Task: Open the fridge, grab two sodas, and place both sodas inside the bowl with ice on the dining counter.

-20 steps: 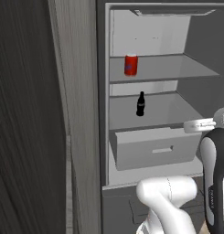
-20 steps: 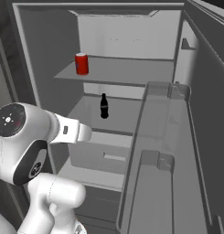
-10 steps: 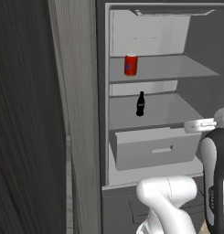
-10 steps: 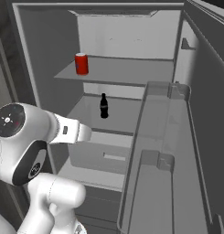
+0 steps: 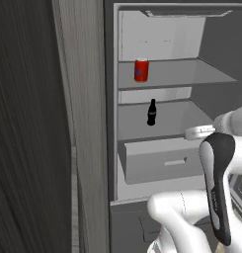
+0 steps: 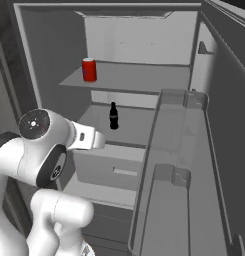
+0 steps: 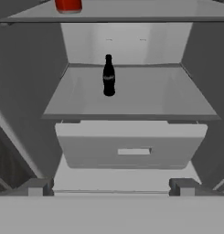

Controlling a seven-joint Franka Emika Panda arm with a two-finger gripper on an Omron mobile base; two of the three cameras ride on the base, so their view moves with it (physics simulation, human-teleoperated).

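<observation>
While its two dark finger tips [image 7: 39, 186] stand wide apart with nothing between them, the gripper [image 7: 111, 187] points straight into the open fridge [image 6: 144, 45] from just outside it, level with the drawer [image 7: 130, 145]. That pale grey drawer, with a small recessed pull on its front, sits closest to the gripper and below the lower shelf [image 7: 131, 98]. On this shelf the slim dark bottle [image 7: 109, 76] stands upright, around mid-depth and slightly left of centre, clear of the gripper. Above it, on the upper shelf [image 6: 139, 79], the short red can [image 6: 89, 69] stands upright near the left front corner, well apart from the bottle. In the right base view the fridge door [image 6: 194, 165] is swung open to the right, its clear door bins [image 6: 179, 102] facing inward. The white arm [image 6: 44, 150] reaches forward from the near left in that view, its wrist ahead of the drawer. To the left of the fridge in the left base view stands a tall wood-grain cabinet panel [image 5: 83, 123].
</observation>
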